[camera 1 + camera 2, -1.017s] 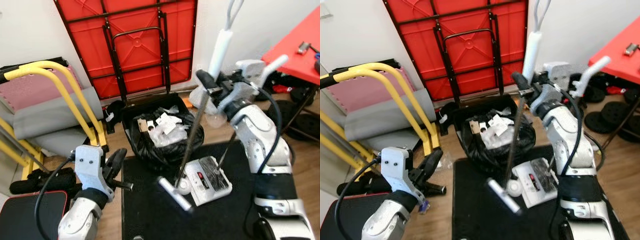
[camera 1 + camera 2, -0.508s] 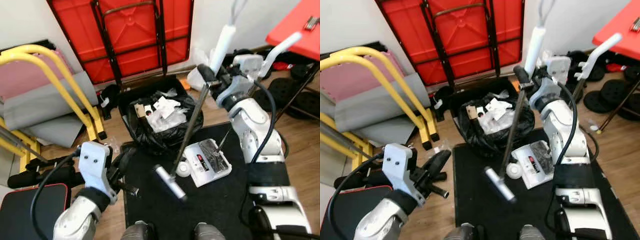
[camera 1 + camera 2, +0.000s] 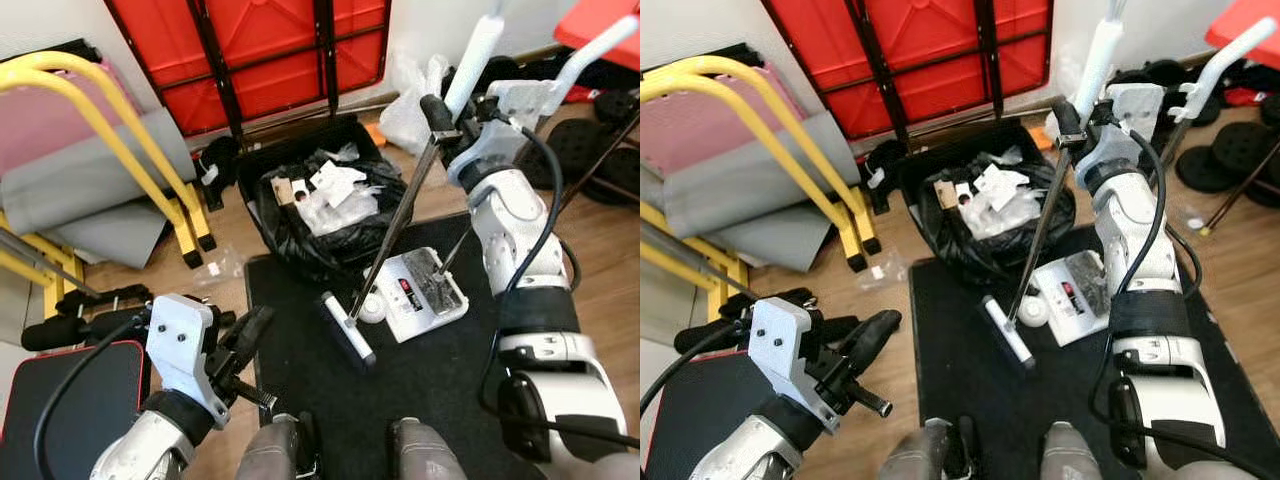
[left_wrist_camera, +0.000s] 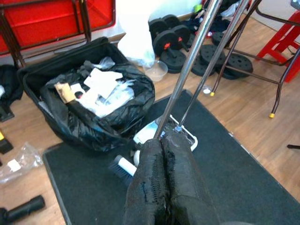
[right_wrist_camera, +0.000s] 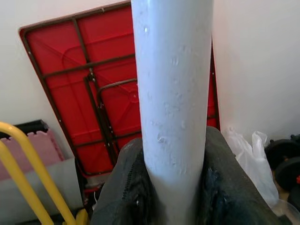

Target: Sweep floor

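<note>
My right gripper (image 3: 438, 112) is shut on a broom, gripping it just above its metal pole, by the white handle (image 5: 171, 93), which sits between its fingers (image 5: 126, 187). The pole slants down to the brush head (image 3: 347, 332), low over the black mat (image 3: 430, 400) and just left of the white dustpan (image 3: 422, 293). The dustpan lies on the mat with debris in it, and its thin rod rises toward my right arm. My left gripper (image 4: 162, 140) hangs low at the mat's left edge, shut and empty.
A black bin bag (image 3: 320, 205) full of crumpled paper stands behind the mat. A red folded table (image 3: 260, 50) leans on the wall, with a yellow frame (image 3: 120, 130) to the left. Weights (image 3: 600, 140) and table legs crowd the right. My feet (image 3: 285, 455) stand on the mat's near edge.
The whole view has tilted downward, so my feet now show. My right gripper keeps its hold on the broom, and the brush head stays beside the dustpan, turned slightly.
</note>
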Robot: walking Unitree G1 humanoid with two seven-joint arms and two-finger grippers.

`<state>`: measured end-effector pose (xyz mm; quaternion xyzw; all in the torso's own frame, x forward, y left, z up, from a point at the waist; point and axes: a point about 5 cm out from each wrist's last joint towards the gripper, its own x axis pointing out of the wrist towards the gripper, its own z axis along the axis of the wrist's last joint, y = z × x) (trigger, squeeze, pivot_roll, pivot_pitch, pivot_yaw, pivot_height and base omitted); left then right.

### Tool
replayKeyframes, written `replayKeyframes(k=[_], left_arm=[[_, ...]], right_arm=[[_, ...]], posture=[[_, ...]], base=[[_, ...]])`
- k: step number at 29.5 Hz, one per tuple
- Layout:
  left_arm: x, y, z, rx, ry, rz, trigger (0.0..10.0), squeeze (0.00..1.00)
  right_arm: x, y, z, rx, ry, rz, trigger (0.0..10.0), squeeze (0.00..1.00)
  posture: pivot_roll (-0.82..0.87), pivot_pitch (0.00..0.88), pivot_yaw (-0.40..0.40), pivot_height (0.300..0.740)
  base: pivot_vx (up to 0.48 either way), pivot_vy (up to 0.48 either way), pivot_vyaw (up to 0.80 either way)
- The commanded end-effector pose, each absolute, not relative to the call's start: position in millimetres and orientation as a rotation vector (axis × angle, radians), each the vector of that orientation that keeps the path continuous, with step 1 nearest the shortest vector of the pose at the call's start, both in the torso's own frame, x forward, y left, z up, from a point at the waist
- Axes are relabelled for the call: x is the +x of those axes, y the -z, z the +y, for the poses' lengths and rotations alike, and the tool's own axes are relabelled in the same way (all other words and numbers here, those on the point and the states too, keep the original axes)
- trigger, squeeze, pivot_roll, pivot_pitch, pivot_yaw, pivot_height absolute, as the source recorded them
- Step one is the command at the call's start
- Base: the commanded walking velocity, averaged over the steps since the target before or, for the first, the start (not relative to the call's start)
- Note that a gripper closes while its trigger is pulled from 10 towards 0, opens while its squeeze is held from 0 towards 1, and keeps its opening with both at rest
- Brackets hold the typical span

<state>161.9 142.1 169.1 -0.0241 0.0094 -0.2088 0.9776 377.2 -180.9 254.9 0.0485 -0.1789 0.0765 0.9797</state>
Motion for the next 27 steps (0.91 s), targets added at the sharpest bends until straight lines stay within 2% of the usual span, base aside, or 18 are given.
replayKeyframes(k=[1,19,27], left_arm=[[158,-168,143,-0.047,0.442,0.044,10.0,0.00],[152,-171,143,-0.054,0.452,0.063,10.0,0.00],[155,-171,143,-0.058,0.454,0.062,10.0,0.00]], right_arm=[[378,-262,-177,0.098,-0.153,-0.413,10.0,0.00],[384,-273,-183,0.025,-0.101,-0.501,10.0,0.00],[385,-274,-193,-0.018,-0.018,-0.489,10.0,0.00]], posture=[[-0.05,0.343,0.075,0.740],[-0.03,0.357,0.087,0.740],[-0.05,0.351,0.087,0.740]], base=[[0.000,0.000,0.00],[0.000,0.000,0.00],[0.000,0.000,0.00]])
